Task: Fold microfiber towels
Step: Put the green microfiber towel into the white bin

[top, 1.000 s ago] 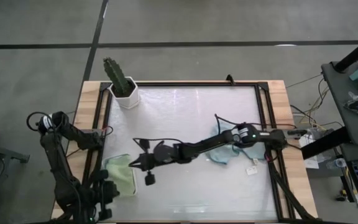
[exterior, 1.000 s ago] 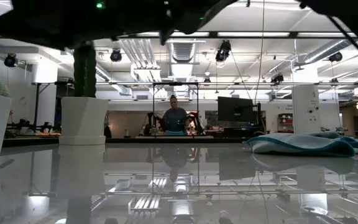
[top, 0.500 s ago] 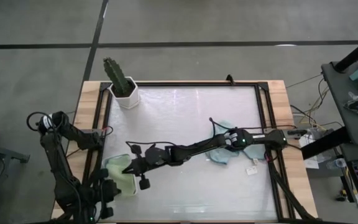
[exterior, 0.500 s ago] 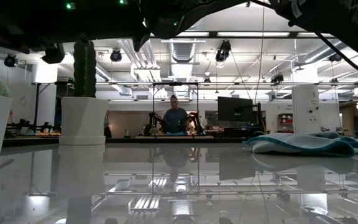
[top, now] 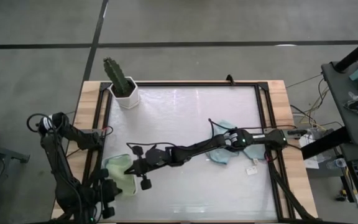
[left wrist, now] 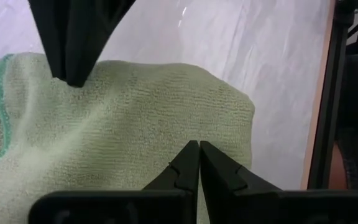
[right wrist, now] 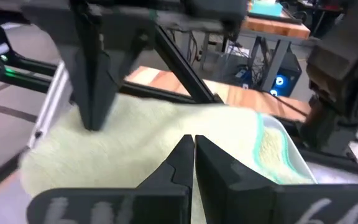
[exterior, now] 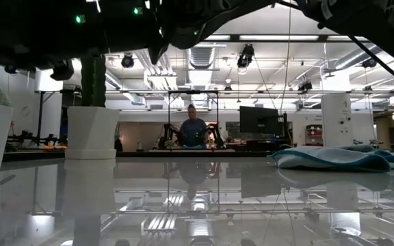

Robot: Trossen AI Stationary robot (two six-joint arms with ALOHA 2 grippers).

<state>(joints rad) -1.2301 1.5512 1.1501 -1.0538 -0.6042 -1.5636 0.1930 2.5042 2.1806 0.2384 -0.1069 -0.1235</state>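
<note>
The right tool (top: 128, 170) is extended across the surface (top: 185, 118) to the near-left area, with its fingers pressed together and gripping nothing. Its tip stands over the sage green towel (top: 120, 174), which lies in a deep white bin (right wrist: 289, 149) at the near-left corner; whether the tip touches the cloth cannot be told. The left tool (left wrist: 199, 163) hangs just above the same towel, also fully closed and empty, at the near-left edge beside its own arm base.

Procedure for the step in hand, judged as pressing or smoothing the folded green towel:
- Keep the closed tip low and level so that it flattens the fold without dragging the cloth out of the bin.
- Move along the fold line, not across it; microfiber is soft and likely to bunch or catch on the fingers.
- Keep both tools apart; they share a small space over one towel.

The remaining towels (top: 222, 152) lie in a loose pile at the right of the surface, under the right arm; pale blue and teal show, other colours cannot be made out.

The surface is white and glossy inside a dark frame on a wooden top. A cactus in a white pot (top: 122, 82) stands at the far-left corner. Beyond the surface, the room is a workshop with ceiling lights, monitors and a seated person (exterior: 193, 128).
</note>
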